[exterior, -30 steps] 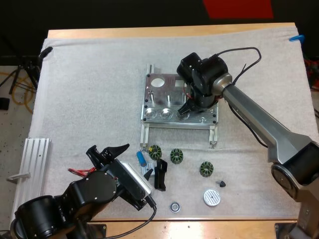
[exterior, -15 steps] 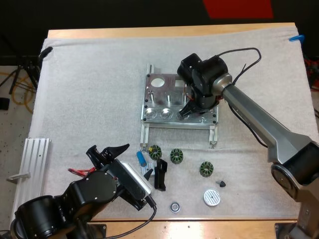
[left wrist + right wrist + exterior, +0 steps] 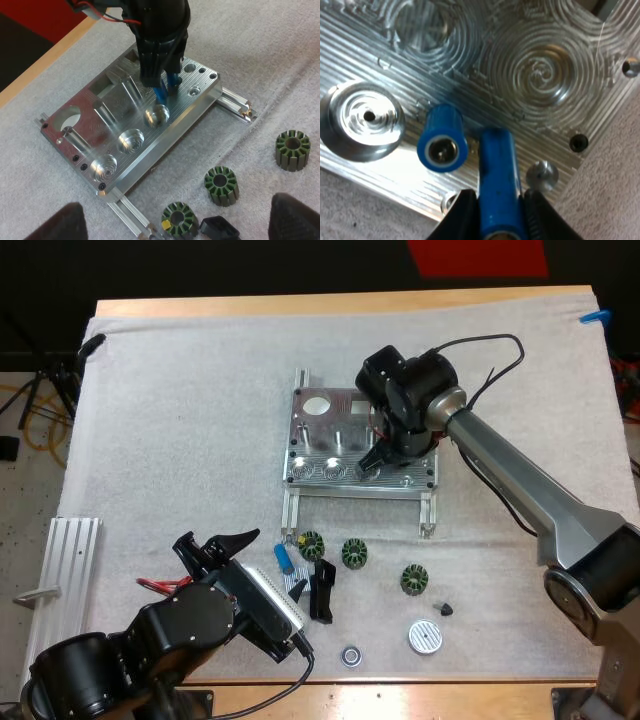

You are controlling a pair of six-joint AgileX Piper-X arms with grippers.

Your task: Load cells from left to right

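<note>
One blue cell (image 3: pixel 497 185), pinched in the right gripper (image 3: pixel 375 458) over the fixture (image 3: pixel 318 435), should go down upright and centred on an empty pocket (image 3: pixel 542 67); the left gripper (image 3: pixel 213 542) hangs open, empty.

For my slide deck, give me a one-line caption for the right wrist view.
Right gripper holds a blue cell over the metal fixture, beside a second cell standing on end.

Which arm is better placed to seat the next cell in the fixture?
Right. The right gripper is shut on a blue cell directly over the metal fixture, beside a second cell upright there. The left gripper stands open, off by the loose parts.
</note>
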